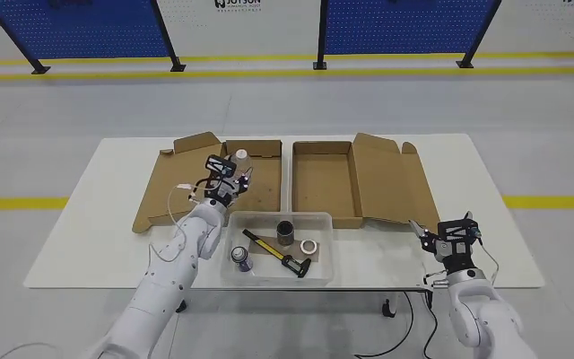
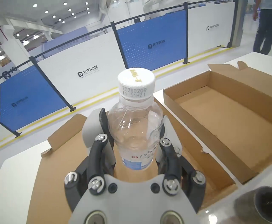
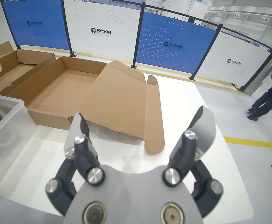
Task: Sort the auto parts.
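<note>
While our left hand (image 2: pixel 133 118) clamps the bottle (image 2: pixel 136 137) above a box (image 2: pixel 53 169), our right hand (image 3: pixel 140 115) gapes empty; the bin (image 1: pixel 325 262) awaits sorting.

Brightness: bright and even in all views, indoor hall light.
Source: overhead, from rows of small round ceiling lamps (image 2: pixel 72 14) seen in the left wrist view.
Shadows: soft and short; faint along the raised flap edge of the cardboard box (image 3: pixel 48 119) on the white table (image 3: pixel 184 108), darker along the inner walls.
Glare: small white highlights on the clear bottle (image 2: pixel 133 131); table top close to washed out.
Distortion: strong bowing toward the edges in both wrist views, with the fence (image 3: pixel 174 42) rails curved; hardly any in the top view.
</note>
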Available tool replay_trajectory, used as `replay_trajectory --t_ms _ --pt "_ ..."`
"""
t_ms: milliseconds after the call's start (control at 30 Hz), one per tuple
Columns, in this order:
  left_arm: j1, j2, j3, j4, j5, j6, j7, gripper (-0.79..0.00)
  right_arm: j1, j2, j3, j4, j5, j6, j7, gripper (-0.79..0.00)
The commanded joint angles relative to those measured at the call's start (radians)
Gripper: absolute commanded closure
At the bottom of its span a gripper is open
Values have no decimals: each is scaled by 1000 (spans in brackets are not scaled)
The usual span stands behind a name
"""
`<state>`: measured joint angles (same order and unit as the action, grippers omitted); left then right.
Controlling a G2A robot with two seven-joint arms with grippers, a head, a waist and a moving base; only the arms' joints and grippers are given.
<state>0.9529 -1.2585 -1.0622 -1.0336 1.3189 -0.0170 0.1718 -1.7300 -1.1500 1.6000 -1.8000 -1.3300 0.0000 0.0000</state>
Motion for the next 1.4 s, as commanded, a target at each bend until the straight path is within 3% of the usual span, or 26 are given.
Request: replay_trajectory --t_ms 0,333,367,400,567,600,867,1067,1367 --pt "-21 -9 14 46 1 12 16 0 0 0 0 0 0 0 0 -785" --pt "-83 -47 48 227 -28 39 97 0 0 0 0 0 0 0 0 -785" --pt "-89 -50 52 240 -27 41 98 -46 0 0 0 0 0 0 0 -785" --pt "-95 -53 55 251 -25 42 102 -182 0 0 0 0 0 0 0 -785" --pt "-112 -65 64 298 -24 43 115 -643 0 0 0 0 0 0 0 -785" --pt "-114 -67 65 306 -24 43 115 -785 0 0 0 0 0 0 0 -785" --pt "-111 -73 70 320 11 48 132 -785 0 0 0 0 0 0 0 -785" --pt "-87 -63 51 273 64 74 143 -785 0 0 0 0 0 0 0 -785" --pt "-5 -24 -33 60 128 52 97 -785 0 0 0 0 0 0 0 -785"
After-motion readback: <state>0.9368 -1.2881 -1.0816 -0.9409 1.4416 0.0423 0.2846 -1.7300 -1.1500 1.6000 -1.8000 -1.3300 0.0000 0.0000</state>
